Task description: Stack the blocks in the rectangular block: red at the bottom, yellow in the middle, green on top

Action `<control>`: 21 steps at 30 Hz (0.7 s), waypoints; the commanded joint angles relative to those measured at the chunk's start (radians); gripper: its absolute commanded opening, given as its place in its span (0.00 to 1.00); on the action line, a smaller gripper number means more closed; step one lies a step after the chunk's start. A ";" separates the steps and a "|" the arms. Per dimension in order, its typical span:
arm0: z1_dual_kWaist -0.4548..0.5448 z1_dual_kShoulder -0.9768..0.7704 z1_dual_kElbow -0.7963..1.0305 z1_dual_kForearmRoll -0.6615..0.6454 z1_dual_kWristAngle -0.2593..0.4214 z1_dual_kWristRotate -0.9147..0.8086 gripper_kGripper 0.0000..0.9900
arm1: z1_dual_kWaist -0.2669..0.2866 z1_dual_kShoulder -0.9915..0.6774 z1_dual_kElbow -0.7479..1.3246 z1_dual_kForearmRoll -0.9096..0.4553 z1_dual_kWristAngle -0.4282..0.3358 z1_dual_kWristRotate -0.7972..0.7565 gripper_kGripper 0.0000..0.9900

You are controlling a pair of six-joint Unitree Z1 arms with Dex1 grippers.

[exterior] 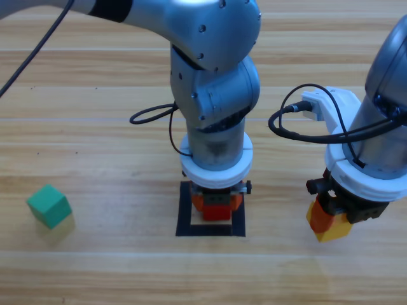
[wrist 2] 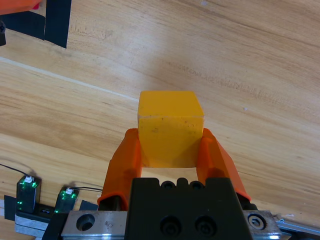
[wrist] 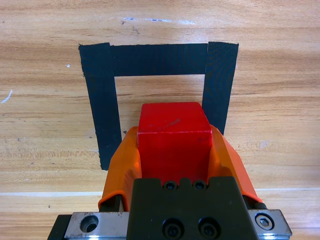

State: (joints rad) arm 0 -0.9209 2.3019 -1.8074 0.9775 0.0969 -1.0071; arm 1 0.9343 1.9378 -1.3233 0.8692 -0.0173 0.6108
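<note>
Here the left gripper (wrist: 175, 150) clamps the red cube (wrist: 174, 131) over the tape square (wrist: 102, 100); lower it flat, centred inside. Right of the square, the right gripper (wrist 2: 170, 150) grips the yellow cube (wrist 2: 170, 127). The green cube (exterior: 48, 206) sits well left.

Grey jointed arms, black cables, orange-jawed black-bodied screw-studded claws.

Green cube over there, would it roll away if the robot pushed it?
Probably not. The green cube has flat faces and sits flat on the table, so it would likely slide. It looks stiff and matte, so it is probably not slippery to grab.
</note>
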 commanded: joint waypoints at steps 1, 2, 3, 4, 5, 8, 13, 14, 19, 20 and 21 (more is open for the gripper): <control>-0.015 0.016 0.019 -0.014 -0.005 0.008 0.04 | 0.011 -0.020 0.018 0.010 -0.012 -0.009 0.25; -0.015 0.017 0.020 -0.014 -0.003 0.008 0.04 | 0.011 -0.022 0.018 0.008 -0.012 -0.009 0.25; -0.015 0.019 0.020 -0.014 -0.005 0.010 0.04 | 0.011 -0.022 0.018 0.010 -0.012 -0.009 0.25; -0.015 0.021 0.022 -0.014 -0.005 0.010 0.04 | 0.011 -0.022 0.016 0.010 -0.012 -0.009 0.25; -0.015 0.022 0.022 -0.014 -0.005 0.010 0.04 | 0.011 -0.022 0.016 0.010 -0.012 -0.009 0.25; -0.015 0.025 0.022 -0.014 -0.005 0.010 0.04 | 0.011 -0.020 0.016 0.010 -0.010 -0.008 0.25; -0.015 0.028 0.023 -0.014 -0.003 0.012 0.04 | 0.011 -0.017 0.015 0.008 -0.012 -0.008 0.25; -0.015 0.031 0.023 -0.014 -0.003 0.012 0.04 | 0.011 -0.016 0.015 0.010 -0.012 -0.008 0.25; -0.015 0.042 0.025 -0.014 -0.003 0.013 0.04 | 0.011 -0.014 0.012 0.008 -0.013 -0.008 0.25; -0.015 0.042 0.023 -0.014 -0.002 0.013 0.04 | 0.011 -0.014 0.012 0.008 -0.013 -0.006 0.25; -0.015 0.044 0.025 -0.014 -0.002 0.013 0.04 | 0.011 -0.013 0.013 0.008 -0.013 -0.008 0.25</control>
State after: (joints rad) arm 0 -0.9209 2.3025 -1.8025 0.9772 0.0969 -1.0035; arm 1 0.9343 1.9378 -1.3233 0.8692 -0.0173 0.6108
